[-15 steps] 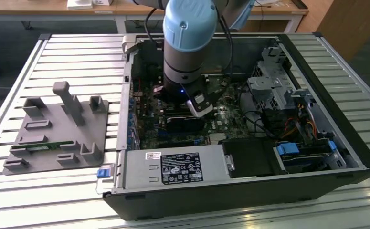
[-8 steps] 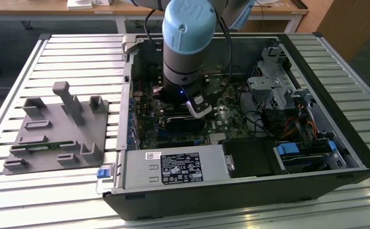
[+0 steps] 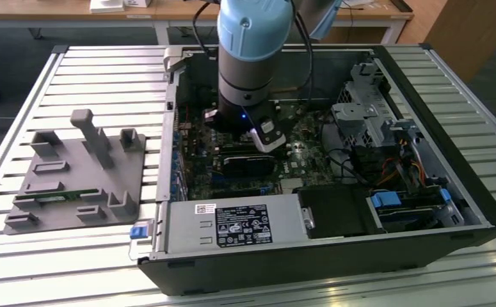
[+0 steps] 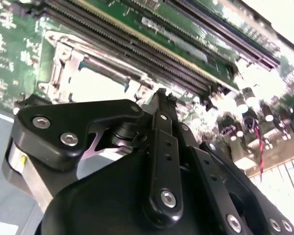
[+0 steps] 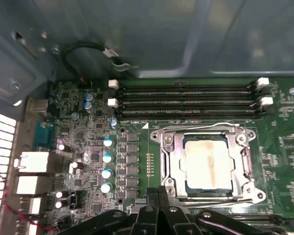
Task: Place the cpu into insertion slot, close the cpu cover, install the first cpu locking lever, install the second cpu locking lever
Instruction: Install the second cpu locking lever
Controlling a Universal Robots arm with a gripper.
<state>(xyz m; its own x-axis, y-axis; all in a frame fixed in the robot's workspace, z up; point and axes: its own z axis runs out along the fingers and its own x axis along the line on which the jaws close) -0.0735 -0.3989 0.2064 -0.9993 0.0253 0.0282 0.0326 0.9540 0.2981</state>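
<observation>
Lies flat and square in the insertion slot (image 5: 208, 169): cpu (image 5: 208, 165), beige metal top up, grey cover (image 5: 169, 159) framing it. Gripper (image 5: 157, 193) pressed together beside the socket's edge.

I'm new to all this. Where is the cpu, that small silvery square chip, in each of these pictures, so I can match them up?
Exterior view: I cannot pick the cpu out; the arm stands over that part of the board.
First wrist view: the cpu lies in the insertion slot, framed by the cpu cover.
Second wrist view: the cpu shows as a pale patch beyond the gripper.
Shared landmark: the long memory slots beside the socket in both wrist views.
</observation>
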